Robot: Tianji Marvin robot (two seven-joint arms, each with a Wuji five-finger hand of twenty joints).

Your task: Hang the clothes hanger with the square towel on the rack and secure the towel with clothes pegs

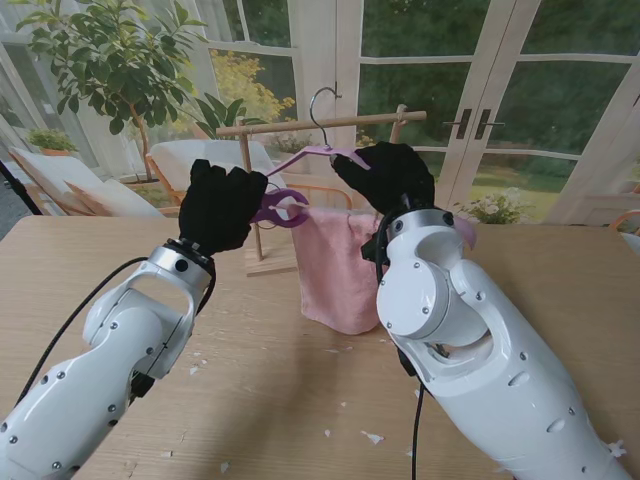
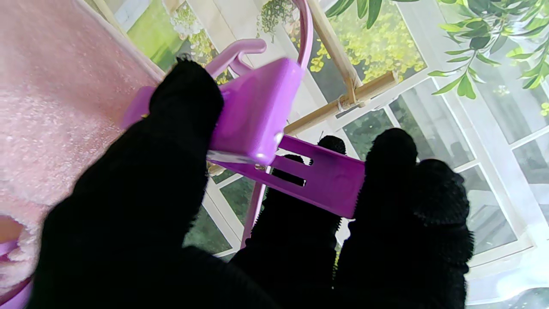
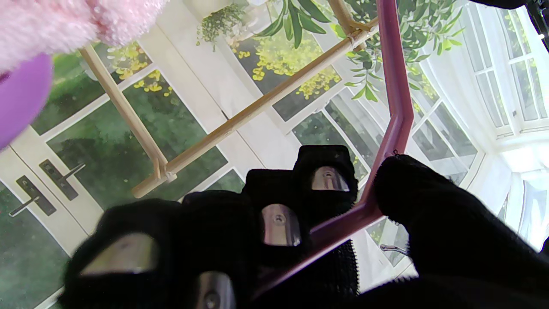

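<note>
A pink hanger point(image 1: 318, 151) is held up with its metal hook point(image 1: 321, 108) free of the wooden rack's bar point(image 1: 320, 124). A pink square towel point(image 1: 335, 265) drapes from it clear of the table. My left hand point(image 1: 218, 207), in a black glove, is shut on a purple clothes peg point(image 1: 281, 207) held at the towel's upper left corner; the left wrist view shows thumb and fingers pinching the peg point(image 2: 261, 128). My right hand point(image 1: 388, 175) is shut on the hanger's right arm point(image 3: 392, 107), fingers and thumb wrapped around it.
The rack's upright post point(image 1: 250, 185) and base point(image 1: 272, 262) stand just behind my left hand. Small white scraps point(image 1: 371, 437) lie on the wooden table point(image 1: 280, 380). Glass doors point(image 1: 470, 100) and a plant point(image 1: 100, 50) are behind.
</note>
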